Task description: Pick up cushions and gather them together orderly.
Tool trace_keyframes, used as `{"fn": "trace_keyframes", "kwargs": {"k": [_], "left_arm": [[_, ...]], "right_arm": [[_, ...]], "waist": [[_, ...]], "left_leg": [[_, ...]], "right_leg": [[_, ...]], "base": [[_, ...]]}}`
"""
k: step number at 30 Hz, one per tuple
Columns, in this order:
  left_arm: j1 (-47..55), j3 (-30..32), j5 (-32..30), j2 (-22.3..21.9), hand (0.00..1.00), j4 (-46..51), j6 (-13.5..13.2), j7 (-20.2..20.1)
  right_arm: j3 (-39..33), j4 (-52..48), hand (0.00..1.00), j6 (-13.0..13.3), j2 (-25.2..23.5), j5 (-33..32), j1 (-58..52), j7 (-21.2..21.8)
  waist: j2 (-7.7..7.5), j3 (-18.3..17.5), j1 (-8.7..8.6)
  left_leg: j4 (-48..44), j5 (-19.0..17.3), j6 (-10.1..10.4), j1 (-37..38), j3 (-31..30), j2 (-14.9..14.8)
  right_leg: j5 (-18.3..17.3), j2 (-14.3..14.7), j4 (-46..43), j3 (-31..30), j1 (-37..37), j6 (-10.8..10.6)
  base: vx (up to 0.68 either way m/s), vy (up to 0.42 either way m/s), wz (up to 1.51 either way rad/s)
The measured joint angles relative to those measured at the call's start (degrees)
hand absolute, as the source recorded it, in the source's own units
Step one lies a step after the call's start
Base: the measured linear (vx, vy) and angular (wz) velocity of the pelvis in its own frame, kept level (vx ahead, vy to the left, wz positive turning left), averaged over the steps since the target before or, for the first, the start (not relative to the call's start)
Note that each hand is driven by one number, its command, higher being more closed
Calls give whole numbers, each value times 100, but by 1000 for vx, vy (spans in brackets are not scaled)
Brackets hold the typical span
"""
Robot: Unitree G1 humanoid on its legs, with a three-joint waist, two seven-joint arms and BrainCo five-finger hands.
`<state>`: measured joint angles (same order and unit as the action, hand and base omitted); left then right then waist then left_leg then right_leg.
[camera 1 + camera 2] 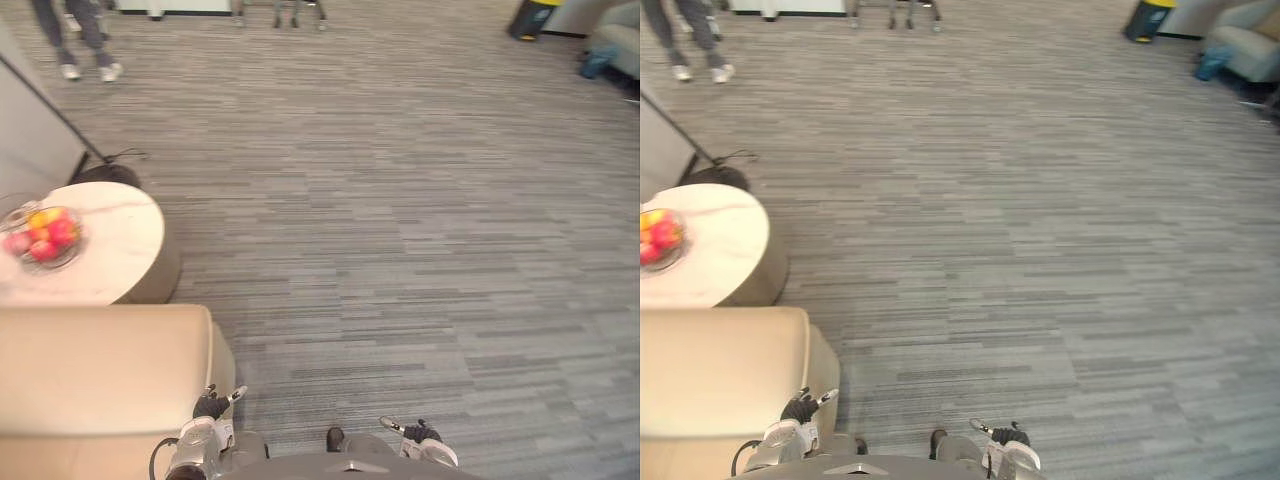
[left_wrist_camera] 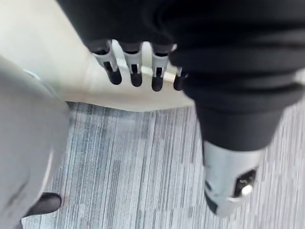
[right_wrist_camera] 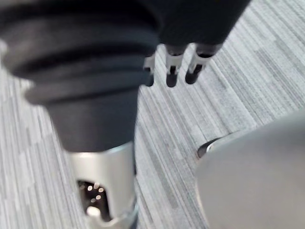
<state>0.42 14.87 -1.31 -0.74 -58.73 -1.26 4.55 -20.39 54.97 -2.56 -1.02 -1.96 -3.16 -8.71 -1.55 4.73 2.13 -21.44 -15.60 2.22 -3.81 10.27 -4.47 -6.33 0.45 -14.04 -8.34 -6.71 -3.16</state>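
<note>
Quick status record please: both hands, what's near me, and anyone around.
left robot hand: open, empty, beside beige seat
right robot hand: open, empty, over carpet
round table: white, on the left, carries fruit bowl
person: legs, far left
armchair: far right, blue item beside it

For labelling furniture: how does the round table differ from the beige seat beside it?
The round table is white and circular; the beige seat is tan and squarer. The table lies farther off and holds a fruit bowl; the seat lies nearer. Both stand on grey carpet.
</note>
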Motion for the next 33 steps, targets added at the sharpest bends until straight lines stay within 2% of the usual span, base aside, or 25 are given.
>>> {"fn": "trace_keyframes", "kwargs": {"k": [2,4,5,6,7,8,10,11,12,14,17,18,19,21,23,24,27,28,30,32,33], "left_arm": [[-40,-2,-1,-40,0,-97,4,0],[-44,-1,0,-71,0,-114,5,0],[-33,0,1,-90,0,-113,6,1],[-36,-25,2,-97,0,-110,9,2],[-48,-67,2,-95,0,-109,10,1],[-6,-173,3,-20,0,-119,14,-2],[46,-220,3,15,0,-189,16,-1],[59,-308,2,46,0,-280,19,-1],[75,-426,2,45,0,-314,20,-2],[161,-602,9,26,0,-312,16,-31],[186,-607,0,95,0,-316,16,-34],[175,-607,1,122,0,-314,16,-37],[128,-606,3,146,0,-288,13,-41],[113,-604,3,146,0,-257,9,-43],[82,-602,2,106,0,-233,4,-48],[80,-598,3,87,0,-186,5,-49],[85,-598,6,54,0,-61,4,-49],[82,-583,4,30,0,-7,6,-48],[84,-556,1,-8,0,36,9,-48],[63,-452,0,-65,0,102,13,-50],[145,-370,0,-132,0,125,11,-49]], "right_arm": [[7,-2,0,5,-1,2,3,11],[12,-1,0,3,15,3,19,10],[13,-3,0,4,75,5,82,9],[14,3,0,0,99,7,143,7],[14,11,0,-4,109,7,167,7],[55,76,0,-6,114,14,199,6],[128,126,0,3,154,17,241,8],[169,231,0,26,254,17,314,8],[178,270,0,35,353,17,318,8],[178,488,0,21,516,18,357,3],[189,514,0,7,547,17,351,-3],[193,527,0,7,547,16,350,-4],[192,590,0,10,565,14,338,-7],[194,651,0,12,588,9,345,-9],[184,640,0,12,635,6,354,-17],[172,595,0,19,632,3,353,-20],[164,478,0,7,578,-7,288,-22],[171,333,0,4,529,-4,229,-23],[178,128,0,10,472,-5,148,-22],[184,-23,0,12,441,-8,83,-28],[182,-93,0,15,448,-13,56,-32]], "waist": [[41,-18,-4],[116,-39,2],[174,-83,12],[218,-83,12],[235,-72,19],[255,-59,60],[293,-36,77],[350,-11,52],[479,15,40],[601,-26,78],[601,-13,72],[568,9,57],[562,60,52],[510,170,69],[614,216,95],[615,245,102],[620,304,132],[636,319,156],[652,332,165],[670,350,183],[756,307,256]], "left_leg": [[72,10,-18,222,315,25],[122,38,-64,273,509,-28],[264,80,-132,307,720,-81],[404,99,-159,357,953,-104],[498,98,-160,419,1095,-102],[548,99,-158,539,1426,-82],[567,99,-158,636,1410,-53],[598,104,-152,745,1255,-39],[661,115,-137,803,1118,-18],[668,179,-103,782,927,-47],[448,231,-32,737,873,-116],[137,220,-18,630,871,-183],[-625,198,16,385,863,-354],[-1168,157,7,200,841,-495],[-1706,-99,7,-23,540,-561],[-1731,-263,16,-201,319,-389],[-1512,-346,9,-452,80,-226],[-1145,-344,12,-579,21,-201],[-580,-323,44,-607,-151,-185],[-278,-79,25,-513,-164,-165],[-90,-51,-9,-499,87,-178]], "right_leg": [[220,7,206,-190,53,-20],[444,29,358,-17,4,25],[545,-18,392,432,-94,181],[440,-144,256,1330,-195,362],[347,-295,157,2018,-242,428],[157,-649,2,3651,-188,634],[145,-660,44,3998,-110,614],[188,-578,150,3928,22,577],[272,-441,346,3717,110,541],[486,-210,852,3421,189,529],[662,-15,1290,3127,258,503],[670,37,1364,3025,286,504],[646,121,1379,2837,348,540],[630,197,1380,2695,421,563],[610,356,1348,2358,482,594],[606,381,1315,2105,482,599],[604,373,1254,1797,491,603],[601,357,1216,1614,492,607],[591,340,1154,1458,459,593],[512,367,1133,1304,460,550],[172,287,185,1382,204,477]], "base": [[67,114,-101],[14,67,-94],[-10,43,-100],[-11,23,-88],[-1,-12,-117],[14,-49,-104],[41,-125,-77],[44,-154,-54],[7,-124,-62],[-27,-88,-71],[9,-73,-60],[39,-41,-56],[44,-36,-58],[29,-18,-53],[37,33,-90],[37,58,-90],[13,58,-76],[11,75,-69],[19,121,-65],[75,155,-72],[166,149,-68]]}}
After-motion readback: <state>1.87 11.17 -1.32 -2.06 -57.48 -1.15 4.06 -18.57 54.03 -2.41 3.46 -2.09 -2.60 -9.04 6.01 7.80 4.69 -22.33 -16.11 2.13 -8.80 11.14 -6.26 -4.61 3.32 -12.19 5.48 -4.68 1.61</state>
